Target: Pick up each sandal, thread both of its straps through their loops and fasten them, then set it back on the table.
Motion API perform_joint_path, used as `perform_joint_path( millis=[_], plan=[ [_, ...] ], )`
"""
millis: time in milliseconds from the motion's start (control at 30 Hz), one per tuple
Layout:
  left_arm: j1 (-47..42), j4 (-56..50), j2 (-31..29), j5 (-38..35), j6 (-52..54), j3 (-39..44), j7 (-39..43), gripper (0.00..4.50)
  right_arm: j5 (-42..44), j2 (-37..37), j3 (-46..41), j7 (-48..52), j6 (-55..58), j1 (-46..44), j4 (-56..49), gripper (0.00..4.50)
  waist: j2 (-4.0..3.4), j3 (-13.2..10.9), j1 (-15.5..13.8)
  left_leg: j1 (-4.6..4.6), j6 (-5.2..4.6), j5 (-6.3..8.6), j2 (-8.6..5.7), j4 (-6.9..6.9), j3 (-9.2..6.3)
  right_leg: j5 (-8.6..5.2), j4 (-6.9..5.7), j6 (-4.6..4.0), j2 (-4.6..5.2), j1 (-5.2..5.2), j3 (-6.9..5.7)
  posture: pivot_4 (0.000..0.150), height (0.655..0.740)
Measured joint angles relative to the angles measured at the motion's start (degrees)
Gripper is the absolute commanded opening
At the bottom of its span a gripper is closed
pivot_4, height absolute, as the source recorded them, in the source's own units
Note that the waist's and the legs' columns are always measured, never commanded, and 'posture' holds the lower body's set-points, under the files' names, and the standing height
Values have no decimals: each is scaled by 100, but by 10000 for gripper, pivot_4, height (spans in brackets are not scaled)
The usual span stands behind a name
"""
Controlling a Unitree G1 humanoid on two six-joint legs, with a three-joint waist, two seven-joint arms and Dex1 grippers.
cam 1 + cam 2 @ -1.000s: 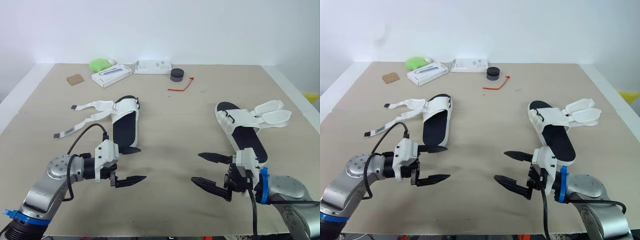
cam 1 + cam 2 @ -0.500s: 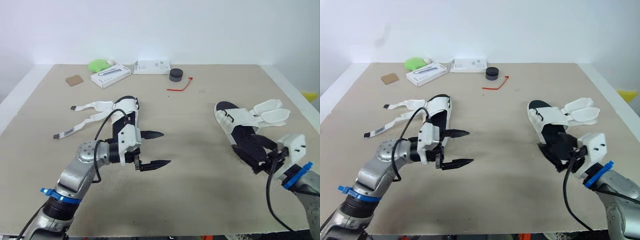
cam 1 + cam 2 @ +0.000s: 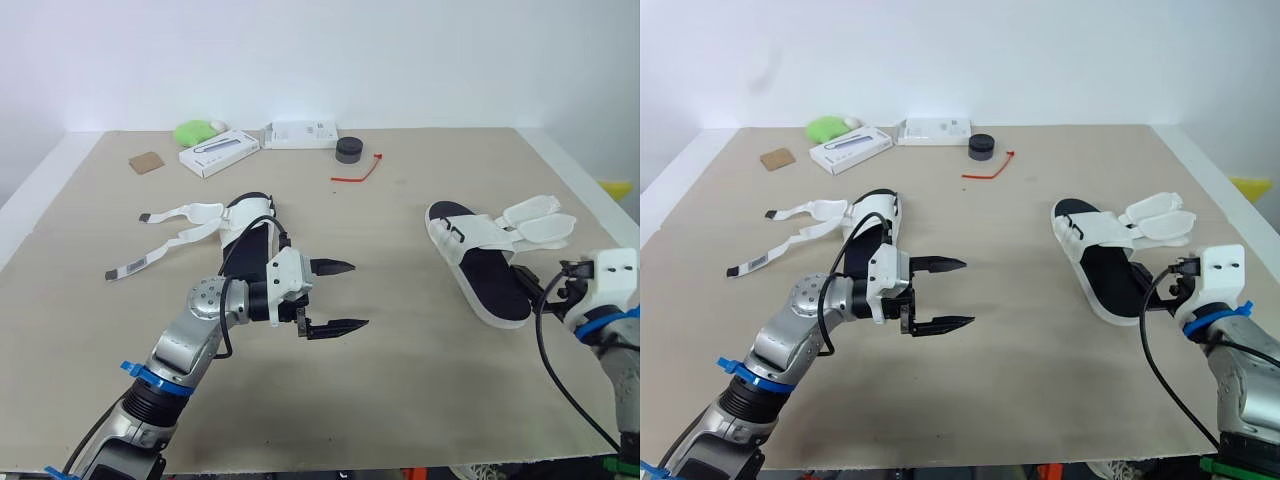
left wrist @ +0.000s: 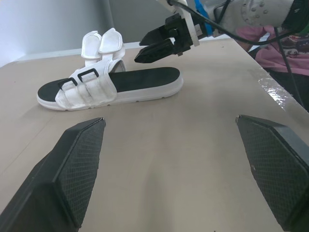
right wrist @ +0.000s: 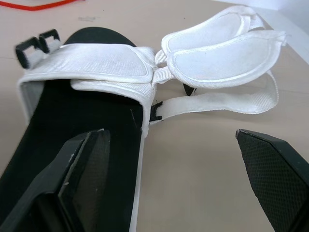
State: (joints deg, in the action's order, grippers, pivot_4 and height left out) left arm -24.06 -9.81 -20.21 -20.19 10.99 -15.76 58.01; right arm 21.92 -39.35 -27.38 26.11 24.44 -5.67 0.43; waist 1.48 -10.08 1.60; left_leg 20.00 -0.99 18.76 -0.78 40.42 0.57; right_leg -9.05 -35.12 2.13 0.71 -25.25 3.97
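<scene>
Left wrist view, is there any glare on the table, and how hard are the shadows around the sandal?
Left wrist view: a wrinkled strip along the edge of the table glints with reflected light; the sandal throws just a thin, soft shadow under its sole. Left eye view: even, diffuse light, no hard shadows.

- White sandal with black footbed (image 3: 250, 215), at 9 o'clock: near end hidden behind the left arm (image 3: 210, 305).
- Print on the flat white box (image 3: 220, 153), at 11 o'clock: too small to read.

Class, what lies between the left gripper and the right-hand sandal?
Bare table between the left gripper and the right-hand sandal, shown in the left eye view.
</scene>
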Motion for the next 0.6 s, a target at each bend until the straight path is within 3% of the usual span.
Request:
perform_joint_path(
  millis=[233,400,600],
  plan=[
    [121,-22,-49,0,4,4,-39,44655,-140,-2,300,93,-4,-342,236,45000,-1,0,-3,1,-5,3,1,0,13,3,4,7,1,-3,12,1500,7400],
    [280,-233,-77,-6,15,14,-140,44655,309,68,403,35,974,-339,-970,45000,-1,0,-5,2,-6,4,7,0,11,3,4,8,-4,-5,11,1500,7400],
    [314,-251,-93,-3,16,14,-176,44655,542,515,509,-422,1838,-326,-1509,45000,-2,0,-6,4,-6,4,6,0,14,3,5,8,-3,-7,13,1500,7400]
  ],
)
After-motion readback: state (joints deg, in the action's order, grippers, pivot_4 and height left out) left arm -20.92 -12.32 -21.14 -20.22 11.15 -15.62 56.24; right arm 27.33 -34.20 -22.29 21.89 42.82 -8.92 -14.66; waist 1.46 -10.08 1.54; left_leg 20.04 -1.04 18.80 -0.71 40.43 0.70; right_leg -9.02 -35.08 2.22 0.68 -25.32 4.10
